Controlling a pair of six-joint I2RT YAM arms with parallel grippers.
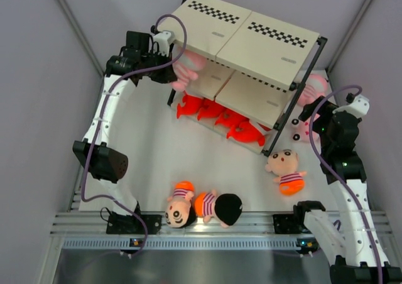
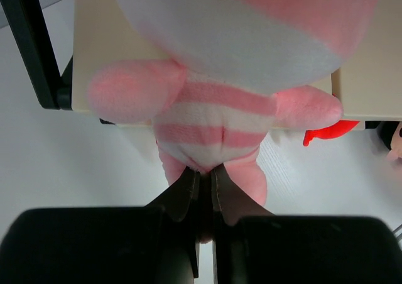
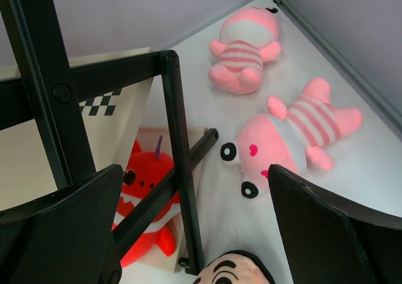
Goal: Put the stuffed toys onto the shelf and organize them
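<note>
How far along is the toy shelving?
Done: red plushes on the bottom tier of the shelf. In hand: left claw shut on a pink plush at the shelf's left end. Left: two pink plushes, three boy dolls on the table; right claw open.

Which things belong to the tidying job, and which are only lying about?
Job: shelf; three boy dolls; pink striped plush in the left hand; two pink striped plushes on the table.
Job, already shelved: red plush toys on the lowest tier.
Lying about: nothing.
</note>
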